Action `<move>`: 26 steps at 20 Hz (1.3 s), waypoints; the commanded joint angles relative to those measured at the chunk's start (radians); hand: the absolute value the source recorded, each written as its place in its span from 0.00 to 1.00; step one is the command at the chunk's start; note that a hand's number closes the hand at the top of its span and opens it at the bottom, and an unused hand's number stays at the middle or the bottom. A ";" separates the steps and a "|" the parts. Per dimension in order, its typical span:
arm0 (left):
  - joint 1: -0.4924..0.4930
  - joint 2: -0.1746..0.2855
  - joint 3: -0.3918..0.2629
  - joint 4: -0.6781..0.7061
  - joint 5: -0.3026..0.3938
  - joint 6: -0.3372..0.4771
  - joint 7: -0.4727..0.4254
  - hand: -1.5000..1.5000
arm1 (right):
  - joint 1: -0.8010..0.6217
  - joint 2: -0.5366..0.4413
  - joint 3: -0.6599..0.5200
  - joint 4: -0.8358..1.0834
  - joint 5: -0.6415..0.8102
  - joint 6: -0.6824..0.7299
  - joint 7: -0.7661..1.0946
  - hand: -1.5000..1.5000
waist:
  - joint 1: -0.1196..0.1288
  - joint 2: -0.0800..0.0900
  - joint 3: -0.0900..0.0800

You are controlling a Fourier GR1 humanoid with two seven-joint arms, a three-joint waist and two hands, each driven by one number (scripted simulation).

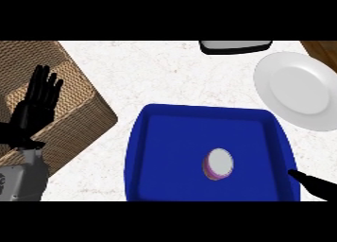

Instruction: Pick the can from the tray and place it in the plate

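Can stands upright in the blue tray, right of centre, well apart from the white plate. Right hand shows at the tray's right rim, probably placed for the pick; whether it is spread or curled cannot be told. Left hand rests spread at the view's left, not needed.

No text, brand or number can be read anywhere. The can shows only a pale top and a purple side with no legible label, and the grey left forearm bears a small dark mark (too blurred to tell as letters or a sign).
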 commanded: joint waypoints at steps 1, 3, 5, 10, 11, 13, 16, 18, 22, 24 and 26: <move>0.162 -0.011 -0.105 0.141 -0.049 -0.044 0.121 0.50 | 0.066 -0.048 0.060 -0.063 0.062 0.057 0.111 0.00 | 0.022 0.037 -0.036; 0.147 -0.031 -0.111 0.126 -0.054 -0.041 0.156 0.50 | 0.083 -0.065 0.081 -0.089 0.091 0.079 0.174 0.00 | 0.029 0.037 -0.036; 0.151 -0.047 -0.114 0.112 -0.077 -0.043 0.166 0.50 | 0.103 -0.055 0.116 -0.111 0.125 0.084 0.235 0.00 | 0.043 0.036 -0.034; 0.106 -0.070 -0.122 0.111 -0.112 -0.047 0.238 0.50 | 0.089 -0.063 0.167 -0.183 0.216 0.116 0.388 0.00 | 0.058 0.038 -0.033; 0.121 -0.058 -0.113 0.098 -0.105 -0.065 0.253 0.50 | 0.092 -0.049 0.177 -0.195 0.237 0.108 0.418 0.00 | 0.070 0.032 -0.032; 0.105 -0.072 -0.113 0.095 -0.117 -0.059 0.267 0.50 | 0.096 -0.039 0.218 -0.232 0.297 0.119 0.489 0.00 | 0.072 0.032 -0.033; 0.137 -0.093 -0.121 0.078 -0.115 -0.080 0.279 0.50 | 0.079 -0.030 0.244 -0.236 0.320 0.165 0.594 0.00 | 0.090 0.034 -0.031; 0.131 -0.098 -0.142 0.057 -0.146 -0.069 0.299 0.50 | 0.050 0.018 0.317 -0.239 0.371 0.174 0.658 0.00 | 0.097 0.032 -0.029; 0.162 -0.122 -0.167 0.059 -0.164 -0.088 0.288 0.50 | -0.039 0.092 0.387 -0.204 0.450 0.199 0.751 0.00 | 0.107 0.034 -0.028; 0.209 -0.107 -0.154 0.031 -0.182 -0.089 0.278 0.50 | -0.033 0.125 0.420 -0.215 0.498 0.203 0.786 0.00 | 0.102 0.026 -0.027; 0.195 -0.104 -0.146 0.051 -0.177 -0.108 0.265 0.50 | -0.075 0.148 0.450 -0.241 0.549 0.249 0.846 0.00 | 0.096 0.028 -0.029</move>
